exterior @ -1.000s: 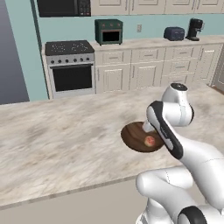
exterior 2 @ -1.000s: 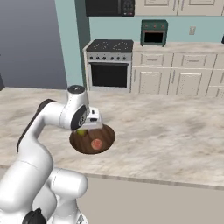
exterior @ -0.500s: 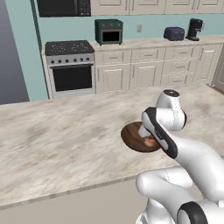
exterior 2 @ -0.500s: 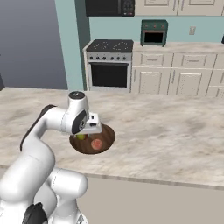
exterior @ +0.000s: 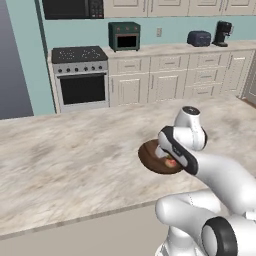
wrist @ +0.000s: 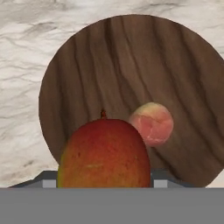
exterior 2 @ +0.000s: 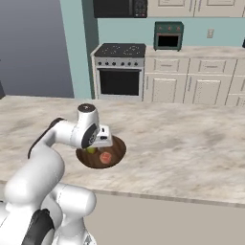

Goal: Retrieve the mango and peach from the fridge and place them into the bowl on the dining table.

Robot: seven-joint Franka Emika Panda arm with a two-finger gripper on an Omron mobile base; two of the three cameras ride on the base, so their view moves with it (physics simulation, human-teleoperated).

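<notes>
The mango (wrist: pixel 104 153) sits between the jaws of the gripper (wrist: pixel 104 183), clamped, its long axis across the fingers and its stem end pointing forward. One peach (wrist: pixel 151 123) lies in the bowl, just beside the mango. The single dark wooden bowl stands on the pale marbled table (exterior: pixel 65 165). Behind are white cabinets (exterior: pixel 170 82), one stove (exterior: pixel 81 77), a green toaster oven (exterior: pixel 124 36) and teal walls (exterior: pixel 27 55).

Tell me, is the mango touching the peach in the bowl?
No. In the hand view the mango overlaps the peach above the bowl, but the right base view shows a small gap.
</notes>
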